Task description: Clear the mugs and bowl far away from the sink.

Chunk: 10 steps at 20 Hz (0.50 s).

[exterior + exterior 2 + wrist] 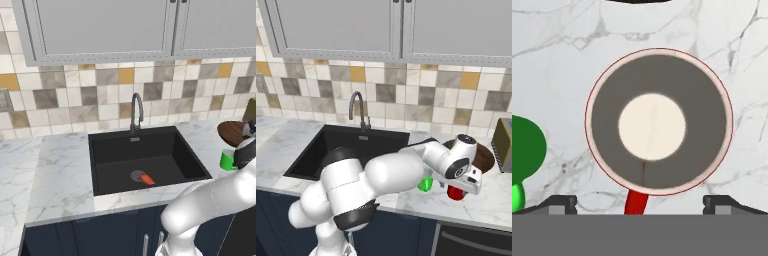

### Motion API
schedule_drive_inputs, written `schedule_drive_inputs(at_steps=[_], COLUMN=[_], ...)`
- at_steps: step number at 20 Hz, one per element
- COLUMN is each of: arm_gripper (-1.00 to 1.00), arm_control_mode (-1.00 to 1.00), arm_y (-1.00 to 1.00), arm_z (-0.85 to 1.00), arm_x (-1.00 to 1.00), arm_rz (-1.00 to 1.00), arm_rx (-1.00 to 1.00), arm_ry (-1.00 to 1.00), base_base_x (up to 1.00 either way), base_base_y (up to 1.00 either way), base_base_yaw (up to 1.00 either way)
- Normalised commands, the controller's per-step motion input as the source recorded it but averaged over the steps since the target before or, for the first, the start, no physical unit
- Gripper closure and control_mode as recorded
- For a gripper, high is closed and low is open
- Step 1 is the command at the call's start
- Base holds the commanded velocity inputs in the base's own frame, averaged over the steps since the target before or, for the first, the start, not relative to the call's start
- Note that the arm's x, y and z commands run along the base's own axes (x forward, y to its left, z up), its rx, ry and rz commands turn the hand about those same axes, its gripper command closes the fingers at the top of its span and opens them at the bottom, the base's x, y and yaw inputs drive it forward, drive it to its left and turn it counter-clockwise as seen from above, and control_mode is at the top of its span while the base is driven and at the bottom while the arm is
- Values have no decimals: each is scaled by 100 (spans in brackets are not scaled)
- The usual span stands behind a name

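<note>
- A marble worktop [60,170] runs under a checkered tile wall and grey cabinets, with the black sink [145,160] and its gooseneck tap [136,112] set into it; something small and orange lies by the drain.
- To the right of the sink stand the task's things: the green mug [228,160] nearest the basin, the red mug [456,193] just beside it, and the brown bowl [231,132] behind them towards the wall. A toaster [503,145] sits further right.
- The gripper [640,202] hangs straight above the red mug, looking down into its pale inside. Its fingers [562,204] stand wide apart, one on each side of the handle, holding nothing.
- The mug's red handle points towards the bottom of the hand view, between the two fingers — so it lies on the closing line.
- Risks, as I judge them: the rim lies just ahead of the fingers, so a slightly off-centre descent could land a tip on the rim and tip the mug over.
- The green mug is near the left finger — a sideways drift could knock it towards the sink.
- A grip taken too high on the rim may slip once lifted.
</note>
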Motion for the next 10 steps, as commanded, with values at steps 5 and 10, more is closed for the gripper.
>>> schedule_drive_inputs(at_steps=[5,10], arm_gripper=[-100,-100], arm_control_mode=[-100,-100], arm_y=[0,0], arm_z=[-17,-10], arm_x=[5,-7], arm_rz=[1,0], arm_rx=[0,0], arm_ry=[0,0], base_base_x=[0,0], base_base_y=[0,0], base_base_yaw=[0,0])
